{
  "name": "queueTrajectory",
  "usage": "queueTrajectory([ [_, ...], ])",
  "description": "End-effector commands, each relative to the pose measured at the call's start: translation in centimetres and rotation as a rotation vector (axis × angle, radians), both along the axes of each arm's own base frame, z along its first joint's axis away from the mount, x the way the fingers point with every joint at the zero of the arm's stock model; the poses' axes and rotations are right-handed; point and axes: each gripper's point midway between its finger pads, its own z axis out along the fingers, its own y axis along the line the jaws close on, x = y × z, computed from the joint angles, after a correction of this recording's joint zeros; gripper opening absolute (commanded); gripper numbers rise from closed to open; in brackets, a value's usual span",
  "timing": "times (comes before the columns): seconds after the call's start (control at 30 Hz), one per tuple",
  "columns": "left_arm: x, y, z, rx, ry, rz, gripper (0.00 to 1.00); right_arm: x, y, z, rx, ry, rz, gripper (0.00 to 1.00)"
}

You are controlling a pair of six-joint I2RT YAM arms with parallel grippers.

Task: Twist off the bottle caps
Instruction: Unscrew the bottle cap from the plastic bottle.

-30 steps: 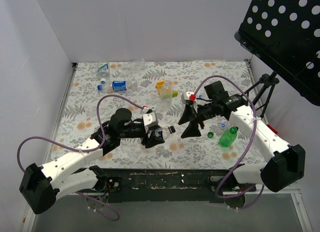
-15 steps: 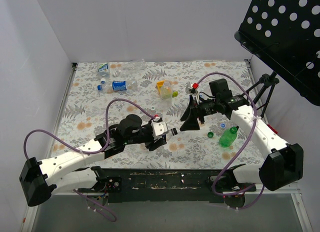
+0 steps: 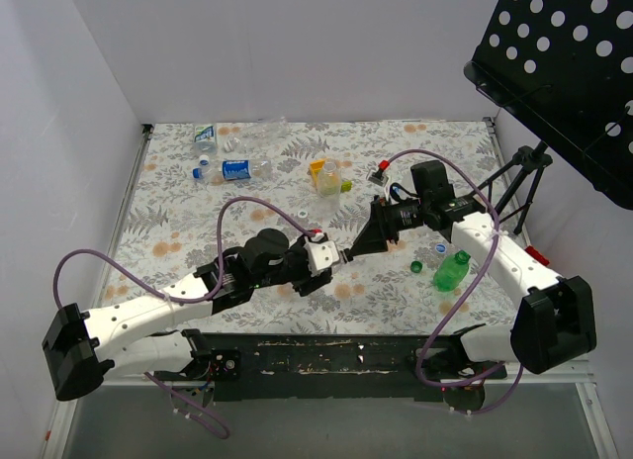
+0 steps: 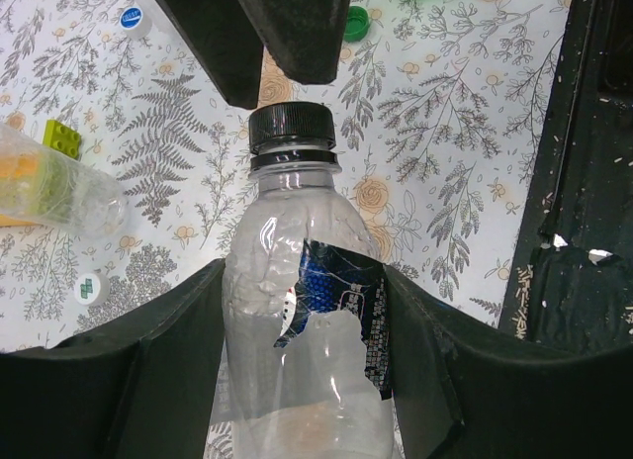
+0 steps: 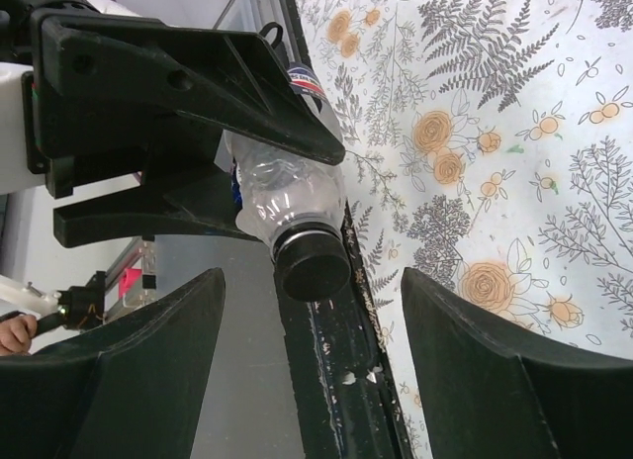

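item: clear bottle (image 4: 297, 311), torn dark-blue label, black cap (image 4: 290, 128) screwed on, lying sideways over the front middle of the floral table (image 3: 168, 222). left gripper (image 4: 302, 325) clamped on the bottle's body. right gripper (image 5: 312, 281) spread wide, fingers either side of the cap, not touching. loose at right: green bottle (image 3: 452, 271), green cap (image 3: 416, 267), blue cap (image 3: 440, 248). behind: yellowish bottle (image 3: 327, 176).
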Motion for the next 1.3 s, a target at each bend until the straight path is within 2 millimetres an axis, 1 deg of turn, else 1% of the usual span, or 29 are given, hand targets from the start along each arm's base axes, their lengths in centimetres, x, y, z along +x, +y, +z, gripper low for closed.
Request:
queueTrajectory([
  [0.0, 0.5, -0.9, 2.5, -0.056, -0.055, 0.006, 0.0, -0.1, 0.3, 1.1, 0.053, 0.027, 0.017, 0.79],
  [0.37, 0.5, -1.5, 2.8, -0.067, -0.063, -0.005, 0.0, -0.2, 0.5, 0.4, 0.059, 0.104, 0.016, 0.77],
  [0.53, 0.7, -1.5, 2.6, -0.065, -0.067, 0.007, 0.0, -0.5, 0.4, 0.0, 0.054, 0.12, 0.015, 0.72],
  [0.57, 0.7, -1.5, 2.6, -0.066, -0.069, 0.011, 0.0, -0.6, 0.5, 0.0, 0.054, 0.123, 0.019, 0.7],
  [0.63, 0.8, -1.5, 2.6, -0.065, -0.072, 0.015, 0.0, -0.7, 0.4, 0.0, 0.057, 0.13, 0.024, 0.6],
  [0.7, 0.9, -1.5, 2.6, -0.063, -0.073, 0.016, 0.0, -0.9, 0.4, 0.1, 0.066, 0.131, 0.035, 0.44],
  [0.77, 0.9, -1.5, 2.6, -0.063, -0.075, 0.015, 0.0, -1.0, 0.5, 0.3, 0.078, 0.125, 0.047, 0.27],
  [0.87, 0.7, -1.5, 2.5, -0.064, -0.074, 0.008, 0.0, -1.1, 0.5, 0.6, 0.093, 0.097, 0.065, 0.11],
  [0.97, 0.1, -1.4, 2.4, -0.074, -0.065, -0.018, 0.0, -1.4, 0.3, 1.0, 0.122, 0.021, 0.109, 0.02],
  [1.0, -0.3, -1.4, 2.5, -0.087, -0.059, -0.032, 0.0, -1.6, 0.3, 1.1, 0.134, -0.025, 0.132, 0.01],
  [1.03, -0.7, -1.3, 2.5, -0.103, -0.055, -0.044, 0.0, -1.9, 0.1, 1.4, 0.151, -0.059, 0.159, 0.01],
  [1.13, -1.8, -0.9, 2.8, -0.165, -0.006, -0.082, 0.0, -2.3, -0.2, 1.3, 0.155, -0.248, 0.221, 0.01],
  [1.27, -3.2, -0.4, 2.8, -0.223, 0.168, -0.191, 0.0, -3.1, 0.2, 1.0, 0.128, -0.472, 0.335, 0.01],
])
